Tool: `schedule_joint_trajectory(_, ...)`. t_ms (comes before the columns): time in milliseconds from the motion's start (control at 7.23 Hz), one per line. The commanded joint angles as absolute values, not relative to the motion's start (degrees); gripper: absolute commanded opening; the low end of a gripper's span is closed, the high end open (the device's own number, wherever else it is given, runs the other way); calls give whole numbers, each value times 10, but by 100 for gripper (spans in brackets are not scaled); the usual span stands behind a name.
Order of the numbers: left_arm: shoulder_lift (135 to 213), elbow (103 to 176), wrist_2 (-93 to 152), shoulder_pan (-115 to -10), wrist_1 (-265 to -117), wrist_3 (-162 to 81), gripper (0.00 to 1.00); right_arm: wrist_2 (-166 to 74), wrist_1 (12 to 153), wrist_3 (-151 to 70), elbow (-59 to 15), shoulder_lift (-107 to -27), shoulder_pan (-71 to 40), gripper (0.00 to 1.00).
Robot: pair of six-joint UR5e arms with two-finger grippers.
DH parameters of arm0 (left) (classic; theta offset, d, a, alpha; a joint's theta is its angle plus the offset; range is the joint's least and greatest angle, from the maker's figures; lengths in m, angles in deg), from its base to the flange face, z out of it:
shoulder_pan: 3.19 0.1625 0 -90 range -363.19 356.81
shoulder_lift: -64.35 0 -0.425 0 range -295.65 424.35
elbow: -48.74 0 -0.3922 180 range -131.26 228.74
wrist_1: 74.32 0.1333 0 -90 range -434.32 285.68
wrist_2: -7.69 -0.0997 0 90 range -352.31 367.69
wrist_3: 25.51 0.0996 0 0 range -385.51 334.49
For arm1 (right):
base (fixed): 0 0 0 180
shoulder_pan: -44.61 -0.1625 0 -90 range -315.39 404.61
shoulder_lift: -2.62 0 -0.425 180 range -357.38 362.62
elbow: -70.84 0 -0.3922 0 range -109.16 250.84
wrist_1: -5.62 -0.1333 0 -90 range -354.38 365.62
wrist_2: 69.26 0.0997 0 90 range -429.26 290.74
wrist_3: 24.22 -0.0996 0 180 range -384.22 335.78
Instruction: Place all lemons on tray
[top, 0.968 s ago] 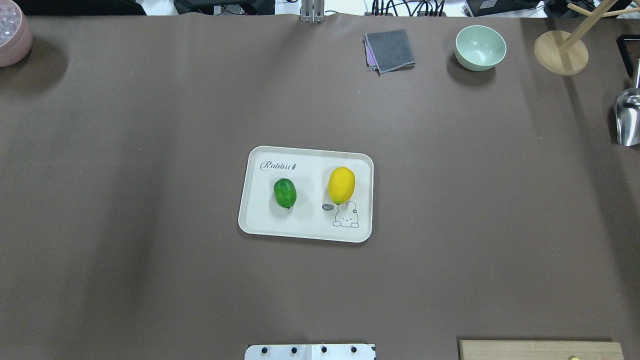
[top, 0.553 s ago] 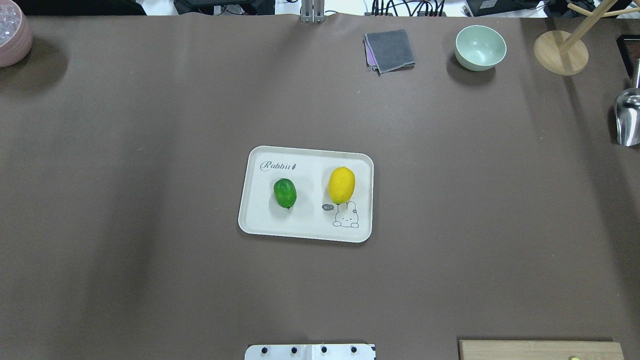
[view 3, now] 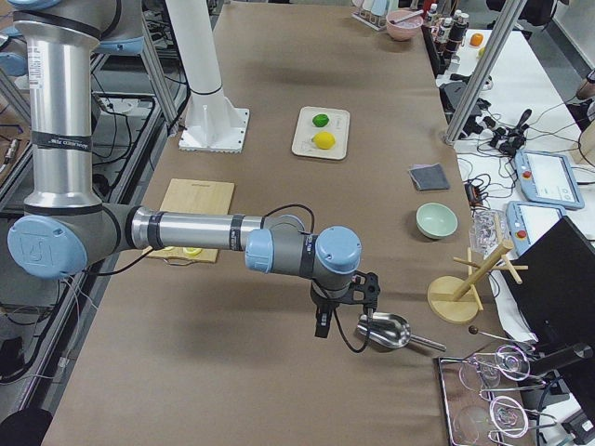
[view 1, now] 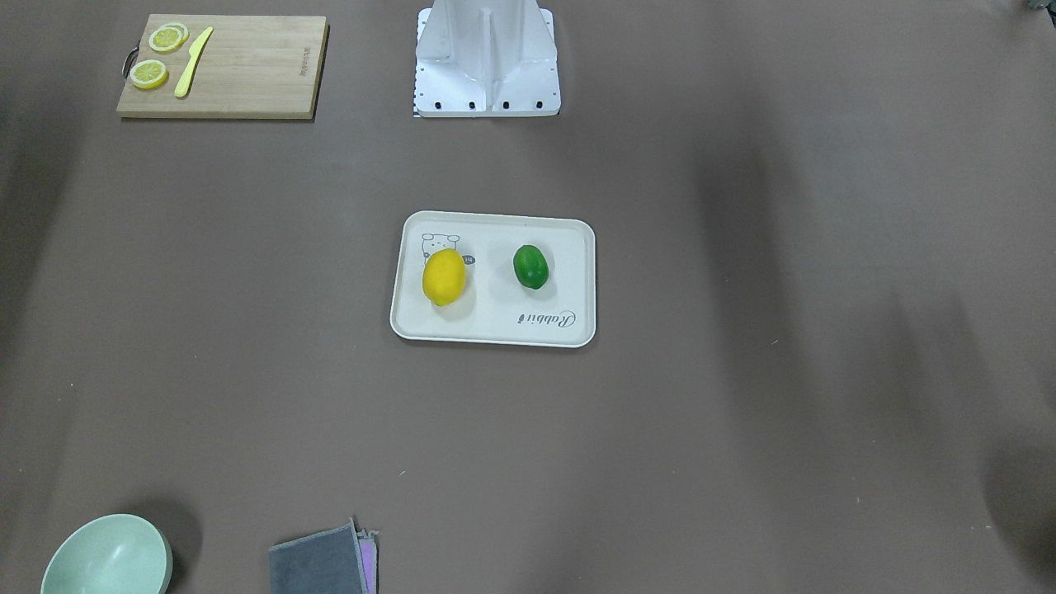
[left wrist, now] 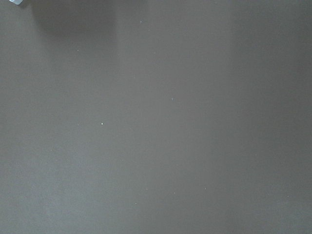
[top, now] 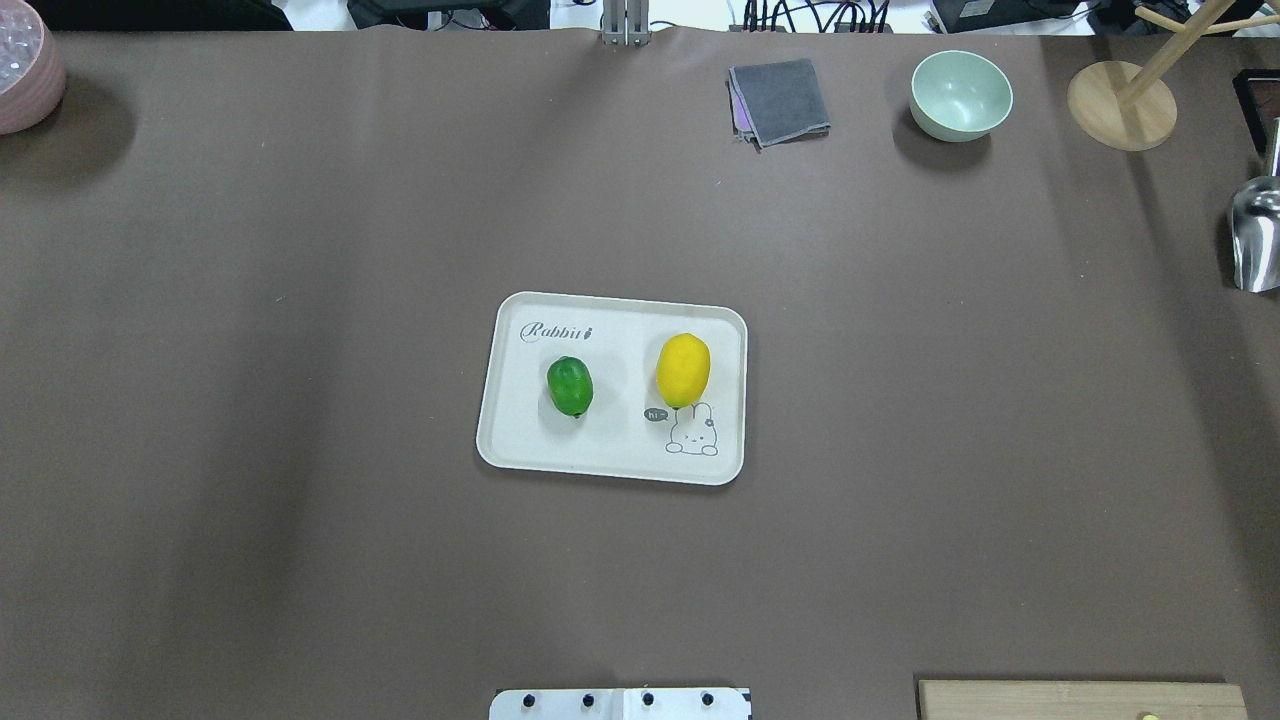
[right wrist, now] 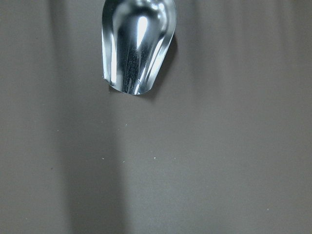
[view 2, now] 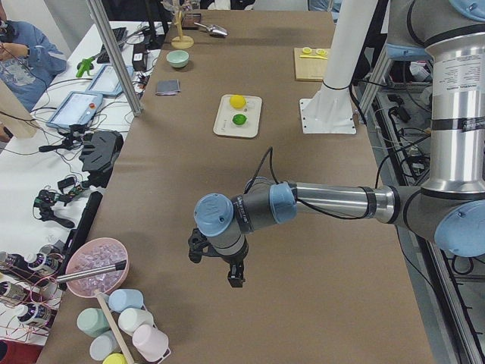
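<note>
The cream-white tray (top: 610, 455) with the rabbit drawing lies at the table's middle; it also shows in the front view (view 1: 495, 330). The yellow lemon (top: 683, 370) and the green lemon (top: 570, 386) both lie on it, apart from each other; they also show in the front view, yellow lemon (view 1: 444, 276) and green lemon (view 1: 530, 266). My left gripper (view 2: 216, 265) hangs over the table's left end, far from the tray. My right gripper (view 3: 342, 311) hangs over the right end beside a metal scoop. I cannot tell whether either is open or shut.
A metal scoop (top: 1256, 235) lies at the right edge. A green bowl (top: 960, 95), a grey cloth (top: 780, 102) and a wooden stand (top: 1120, 105) sit at the far side. A cutting board (view 1: 223, 66) holds lemon slices and a knife. A pink bowl (top: 25, 70) stands far left.
</note>
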State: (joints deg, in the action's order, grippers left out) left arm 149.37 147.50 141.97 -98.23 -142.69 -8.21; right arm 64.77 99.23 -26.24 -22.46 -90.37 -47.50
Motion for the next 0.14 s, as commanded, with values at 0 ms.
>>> schedule_joint_trajectory(0, 1495, 1474, 1406, -982, -1427, -81, 98, 648, 992, -262, -224, -904, -475, 100)
